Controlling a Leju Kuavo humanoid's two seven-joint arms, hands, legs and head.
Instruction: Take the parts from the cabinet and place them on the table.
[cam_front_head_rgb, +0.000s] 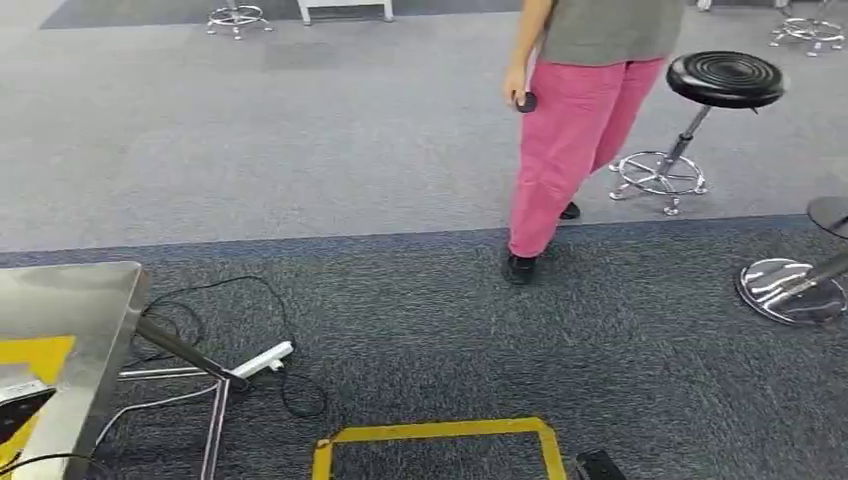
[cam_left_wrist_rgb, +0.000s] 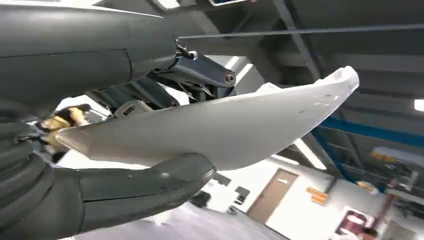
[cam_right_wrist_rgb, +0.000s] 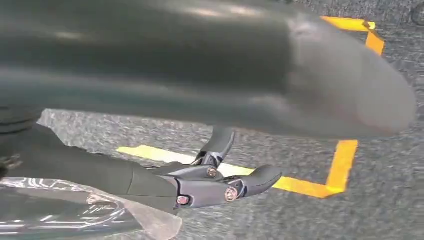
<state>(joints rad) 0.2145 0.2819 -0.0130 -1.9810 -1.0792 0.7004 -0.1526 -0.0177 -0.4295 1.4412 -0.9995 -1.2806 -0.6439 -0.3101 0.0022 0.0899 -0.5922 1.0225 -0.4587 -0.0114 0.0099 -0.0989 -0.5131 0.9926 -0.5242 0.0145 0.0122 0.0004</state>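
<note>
your left robot hand holds a white curved part, thumb pressed under it and darker fingers over its top edge; the part runs out past the fingertips, its far tip upturned. behind it you see a ceiling with light strips, a blue beam and a brown door.

your right robot hand is open and empty, with clear plastic film outside the fingers. the thick thumb crosses in front and dark fingers curl beside the crinkled film.

head view: steel table at near left, only its corner in frame, with a yellow patch on its top. under its edge a white power strip and black cables lie on the dark carpet. a yellow tape square marks the floor at near centre. a person in pink trousers stands at far centre, holding a small dark object. a black round stool stands just right of them, and a chrome stool base sits at right.
</note>
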